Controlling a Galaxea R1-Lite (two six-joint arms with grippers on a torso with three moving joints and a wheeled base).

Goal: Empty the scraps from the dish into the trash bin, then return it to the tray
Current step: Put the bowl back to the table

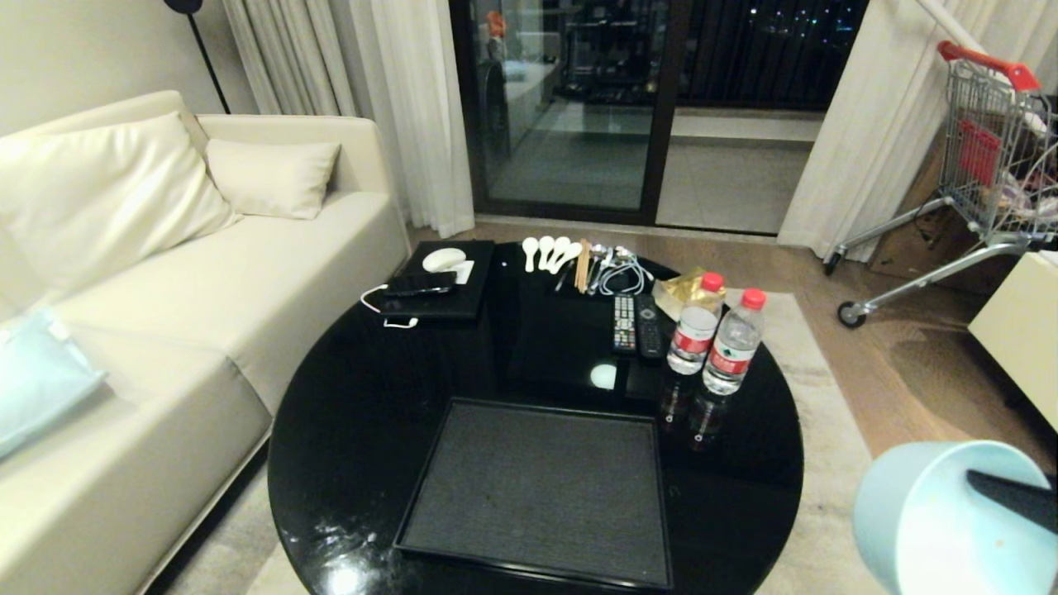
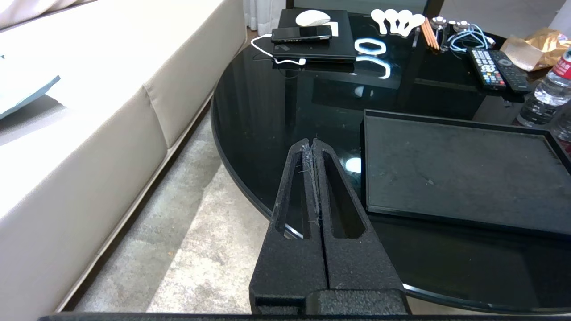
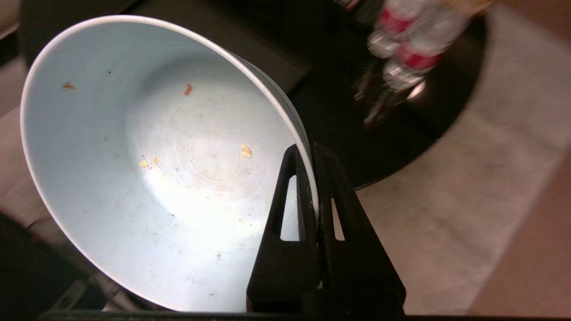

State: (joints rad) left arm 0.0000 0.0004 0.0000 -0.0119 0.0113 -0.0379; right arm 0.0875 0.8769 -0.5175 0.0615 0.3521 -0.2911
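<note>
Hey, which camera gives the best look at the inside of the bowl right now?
The right wrist view: the bowl fills it, its inside bare but for a few small crumbs, rim pinched by the right gripper. The head view catches only part of it at the lower right corner. The left wrist view does not show it.

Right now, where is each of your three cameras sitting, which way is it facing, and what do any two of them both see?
Head view: high on the robot, looking forward and down over the table, tray and sofa; the right claw with the bowl shows at the lower right.
Left wrist view: behind the shut left claw, off the table's sofa-side edge, facing across it.
Right wrist view: behind the right claw, shut on the bowl's rim, looking into it.
Shared: head and left wrist both see tray, remotes and spoons.
</note>
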